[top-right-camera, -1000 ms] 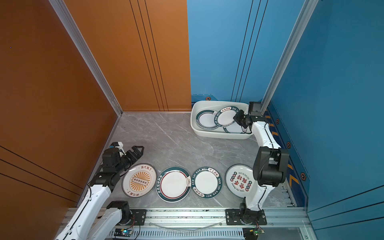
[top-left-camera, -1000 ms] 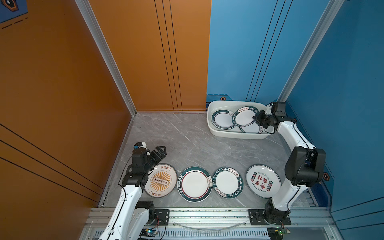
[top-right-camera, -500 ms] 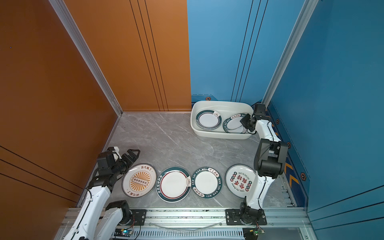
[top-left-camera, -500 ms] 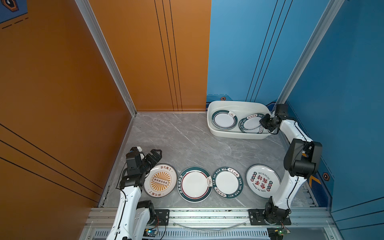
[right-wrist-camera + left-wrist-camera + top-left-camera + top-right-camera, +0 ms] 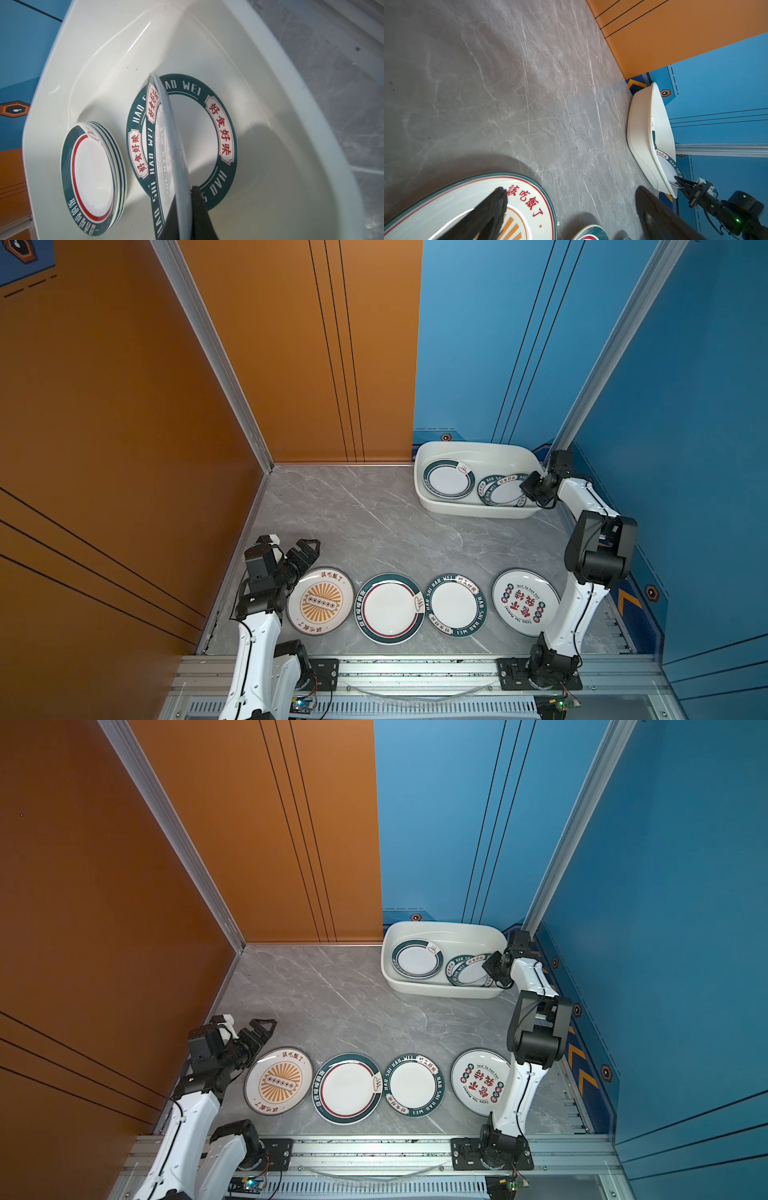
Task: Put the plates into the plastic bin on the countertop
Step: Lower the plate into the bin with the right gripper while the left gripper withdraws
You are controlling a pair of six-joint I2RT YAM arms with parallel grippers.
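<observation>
Mostly the doubt is inside the plastic bin point(image 5: 473, 444). The right end effector point(image 5: 526, 489) is clamped on the rim of the held lettered plate point(image 5: 176, 145) and keeps it tilted over a flat lettered plate point(image 5: 220, 128). The lower one is half covered, and I cannot tell whether the two touch. Toward the left end of the bin lies a stack of red-ringed plates point(image 5: 91, 178); several rims show, but the count is not sure. In a top view the right arm point(image 5: 519, 1085) hides the right edge of the red-character plate point(image 5: 478, 1081). In the left wrist view one black finger point(image 5: 488, 212) covers part of the sunburst plate point(image 5: 529, 199), which the frame also cuts off.

The bin stands in the far right corner, close to the blue wall point(image 5: 478, 364). Between it and the front row the counter point(image 5: 365, 522) is bare and wide. The row lies near the aluminium rail point(image 5: 415, 668). It runs from the sunburst plate to a single red-ringed plate point(image 5: 388, 608) and a loose lettered plate point(image 5: 456, 605), whose rims touch, then the red-character plate a little apart. The left end effector point(image 5: 302, 560) has its fingers wide apart, holding nothing, over the far left edge of the sunburst plate.

Compared with one second ago, the held plate is further from the stack and nearer the right end of the bin. The four plates on the counter lie unchanged.
</observation>
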